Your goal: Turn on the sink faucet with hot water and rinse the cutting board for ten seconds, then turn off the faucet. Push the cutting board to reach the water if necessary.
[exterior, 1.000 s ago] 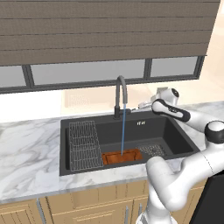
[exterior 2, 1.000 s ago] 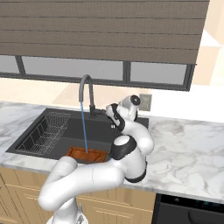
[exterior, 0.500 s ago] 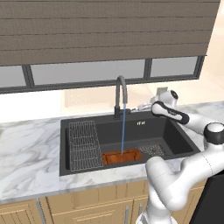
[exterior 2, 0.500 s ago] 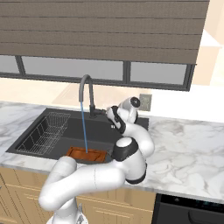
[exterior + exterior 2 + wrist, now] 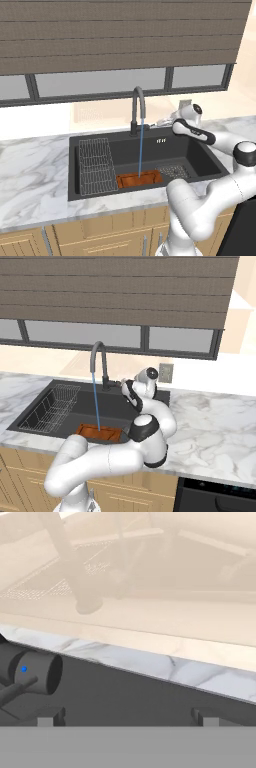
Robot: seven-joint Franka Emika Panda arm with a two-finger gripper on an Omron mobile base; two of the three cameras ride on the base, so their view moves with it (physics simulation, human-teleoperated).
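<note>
Water (image 5: 140, 150) running from sink faucet (image 5: 137, 110) onto cutting board (image 5: 139, 179) in sink (image 5: 200, 155); end effector (image 5: 162, 122) hovering open right of faucet base, gripping nothing.

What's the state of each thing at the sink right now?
sink faucet: on, spout arched over the basin
water: running, thin stream landing on the board
cutting board: flat on the sink floor, under the stream
sink: no standing water visible
wire rack: nothing on it
pincer: open, beside the faucet base, holding nothing

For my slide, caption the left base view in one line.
Water streams from the sink faucet onto the cutting board; open gripper beside the tap.
</note>
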